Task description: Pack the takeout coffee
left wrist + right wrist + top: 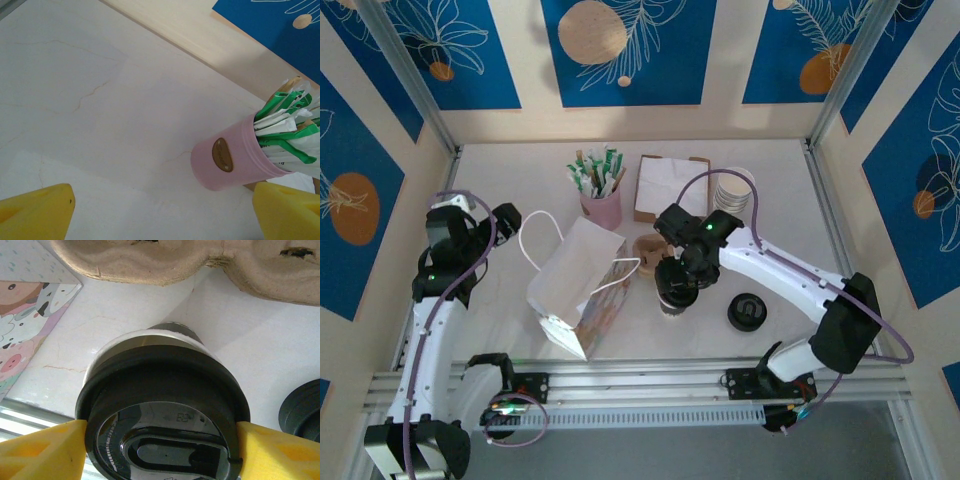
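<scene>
The takeout coffee [165, 405], a pale paper cup under a round black lid, stands upright just in front of the brown pulp carrier [200, 260]. My right gripper [160, 450] comes down over it, and its yellow fingers [45, 450] press against both sides of the lid rim. From above, the coffee [675, 292] sits under the right gripper [677, 280], between the white paper bag [578, 285] and a loose black lid [747, 312]. My left gripper [510, 215] hovers at the left, open [161, 217], with bare table between its fingers.
A pink cup of green and white stirrers [235, 160] stands just ahead of the left gripper, also seen as the pink cup [602, 207] from above. A napkin box [670, 187] and a stack of lidless white cups [733, 190] sit at the back. The carrier [648, 250] lies beside the bag.
</scene>
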